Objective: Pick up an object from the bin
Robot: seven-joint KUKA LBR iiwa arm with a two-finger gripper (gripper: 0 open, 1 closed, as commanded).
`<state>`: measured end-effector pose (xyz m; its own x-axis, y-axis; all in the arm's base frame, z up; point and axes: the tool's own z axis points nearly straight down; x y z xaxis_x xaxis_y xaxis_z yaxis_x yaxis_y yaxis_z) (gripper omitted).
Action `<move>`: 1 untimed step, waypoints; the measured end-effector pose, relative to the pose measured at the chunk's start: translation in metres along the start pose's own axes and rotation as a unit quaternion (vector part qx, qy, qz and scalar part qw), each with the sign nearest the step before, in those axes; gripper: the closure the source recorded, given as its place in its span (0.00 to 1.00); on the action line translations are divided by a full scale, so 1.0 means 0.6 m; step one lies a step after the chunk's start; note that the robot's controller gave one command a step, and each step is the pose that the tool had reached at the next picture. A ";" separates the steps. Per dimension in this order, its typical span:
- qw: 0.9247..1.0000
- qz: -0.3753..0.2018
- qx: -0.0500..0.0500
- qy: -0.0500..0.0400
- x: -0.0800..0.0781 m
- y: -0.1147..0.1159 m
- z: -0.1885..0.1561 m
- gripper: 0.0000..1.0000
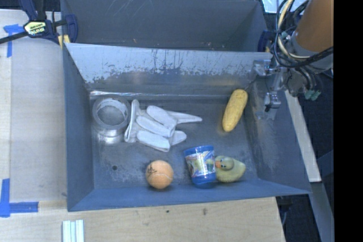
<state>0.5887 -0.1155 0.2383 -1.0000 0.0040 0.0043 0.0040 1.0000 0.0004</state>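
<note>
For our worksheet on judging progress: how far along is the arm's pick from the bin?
Nothing looks picked: the yellow corn cob, orange ball and blue can lie on the bin floor. In hand: the pincer hangs by the right wall, nearest the cob. Left: grasp and lift.

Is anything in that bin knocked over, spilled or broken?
The blue cup near the front looks tipped on its side, resting against the yellow duck. Nothing seems to have spilled from it, and nothing looks broken. The other things just lie loose in the bin.
</note>
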 end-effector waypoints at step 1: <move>1.000 -0.001 0.001 -0.003 -0.001 0.001 -0.007 0.00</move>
<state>0.5894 -0.1149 0.2427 -1.0000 0.0017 -0.0025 0.0017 1.0000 -0.0007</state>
